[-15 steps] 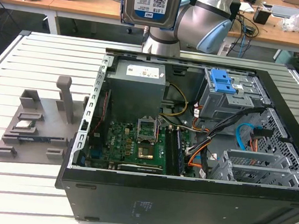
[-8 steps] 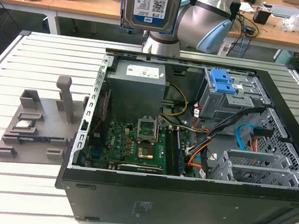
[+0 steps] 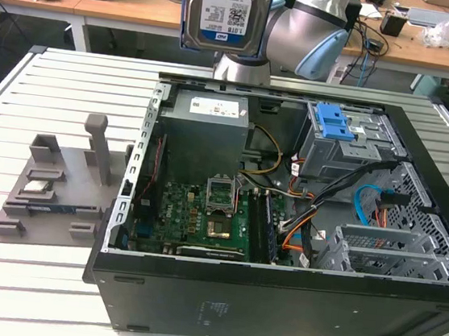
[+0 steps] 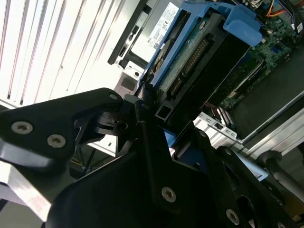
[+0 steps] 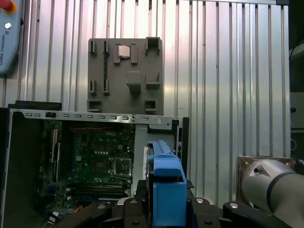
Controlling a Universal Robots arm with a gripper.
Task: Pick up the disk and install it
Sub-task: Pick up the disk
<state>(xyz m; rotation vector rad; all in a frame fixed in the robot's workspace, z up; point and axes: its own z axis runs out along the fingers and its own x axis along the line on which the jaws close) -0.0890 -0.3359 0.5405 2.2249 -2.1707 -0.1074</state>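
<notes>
The disk (image 3: 226,10), a silver drive with a blue-and-white label, hangs upright high above the back wall of the open computer case (image 3: 274,303), in front of the arm's grey joint. In the second wrist view my gripper (image 4: 154,111) is shut on the disk (image 4: 199,57), its black fingers (image 4: 142,102) clamped on the end of the blue carrier. The first wrist view looks down past the carrier's blue edge (image 5: 166,185) between the gripper's black fingers (image 5: 166,211), with the case interior below.
Inside the case are a grey metal cage with a blue latch (image 3: 333,122), a power supply (image 3: 209,126), a motherboard (image 3: 203,214) and loose cables. A grey fixture plate (image 3: 52,189) holding a small silver chip (image 3: 37,188) lies at the exterior view's left. Cluttered desks stand behind.
</notes>
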